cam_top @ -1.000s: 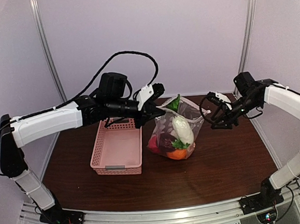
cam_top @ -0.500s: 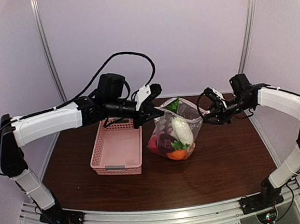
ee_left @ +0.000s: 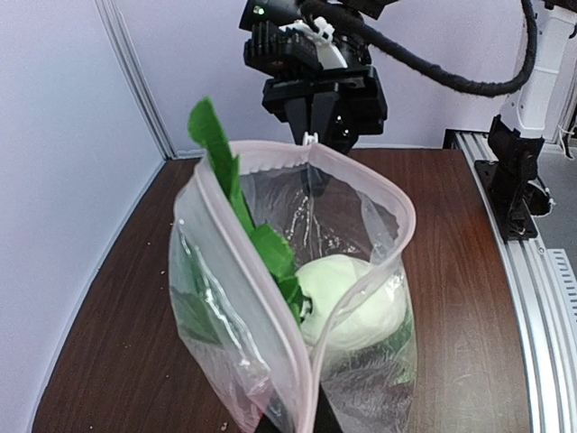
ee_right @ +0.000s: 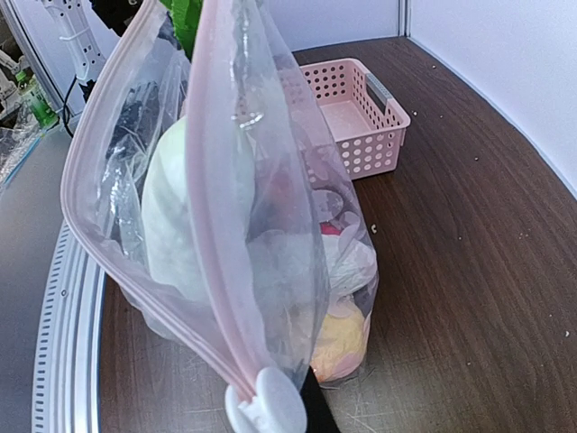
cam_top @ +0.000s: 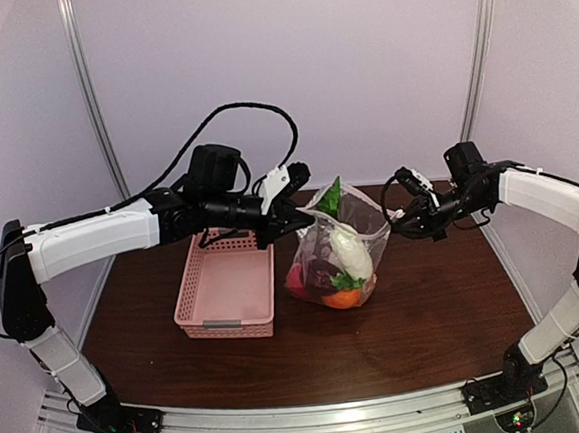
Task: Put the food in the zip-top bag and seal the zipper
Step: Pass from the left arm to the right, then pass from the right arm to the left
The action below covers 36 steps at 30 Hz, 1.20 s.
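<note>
Food (cam_top: 344, 272) sits inside bag (cam_top: 365, 221), upright on worktop (cam_top: 437, 305) right of basket (cam_top: 228, 329). Left jaws pinch its mouth's left end, right jaws the slider (ee_right: 269, 408) end. Best to pull zipper (ee_right: 201, 180) taut, then run slider straight across.

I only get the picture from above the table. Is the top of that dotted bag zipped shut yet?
Observer: No. The left wrist view looks down into the zip-top bag. Its mouth gapes, with the two halves of the zipper well apart.
Visitor: Where's the little puller thing?
Observer: The right wrist view shows the white slider sitting at the very end of the mouth, the end that the right tool pinches.
</note>
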{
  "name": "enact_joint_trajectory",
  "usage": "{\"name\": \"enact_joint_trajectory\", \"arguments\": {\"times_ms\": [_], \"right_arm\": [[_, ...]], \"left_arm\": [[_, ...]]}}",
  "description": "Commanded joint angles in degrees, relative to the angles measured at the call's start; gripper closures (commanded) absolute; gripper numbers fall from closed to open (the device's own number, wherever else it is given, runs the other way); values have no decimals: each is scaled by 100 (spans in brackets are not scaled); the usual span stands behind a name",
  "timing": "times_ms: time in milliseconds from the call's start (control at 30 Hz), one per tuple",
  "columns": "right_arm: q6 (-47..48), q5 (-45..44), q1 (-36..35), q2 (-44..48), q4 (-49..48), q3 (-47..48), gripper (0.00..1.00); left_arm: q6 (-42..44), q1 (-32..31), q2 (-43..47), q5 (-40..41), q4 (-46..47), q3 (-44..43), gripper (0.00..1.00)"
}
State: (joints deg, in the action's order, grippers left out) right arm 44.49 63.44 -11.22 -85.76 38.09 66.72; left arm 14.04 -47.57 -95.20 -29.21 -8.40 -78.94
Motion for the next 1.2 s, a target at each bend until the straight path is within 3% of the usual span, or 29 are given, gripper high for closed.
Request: {"name": "enact_joint_trajectory", "arguments": {"times_ms": [0, 133, 233, 333, 567, 700, 867, 1167], "right_arm": [[-166, -226, 24, 414, 168, 227, 100], [124, -748, 128, 961, 1333, 1093, 100], [-331, -1078, 164, 1381, 1060, 1277, 100], [-595, -901, 156, 1201, 1058, 1272, 100], [-1023, -870, 129, 1301, 710, 1022, 100], [-1230, -960, 59, 1387, 789, 1159, 100], [-1159, -1625, -219, 1366, 1315, 1556, 100], [-1052, -2487, -533, 1221, 2440, 2295, 100]], "left_arm": [[-136, 72, -83, 229, -43, -151, 96], [-90, 73, 189, 523, -660, -280, 94], [-201, 75, 352, 93, -299, 58, 87], [-432, 73, 177, -199, -277, -165, 74], [-370, 81, 216, 115, -246, -262, 76], [-704, -6, 315, 110, -15, -360, 50], [-1132, -489, 249, 527, 1361, -453, 19], [-1881, -922, -1183, 207, 2615, -1663, 14]]}}
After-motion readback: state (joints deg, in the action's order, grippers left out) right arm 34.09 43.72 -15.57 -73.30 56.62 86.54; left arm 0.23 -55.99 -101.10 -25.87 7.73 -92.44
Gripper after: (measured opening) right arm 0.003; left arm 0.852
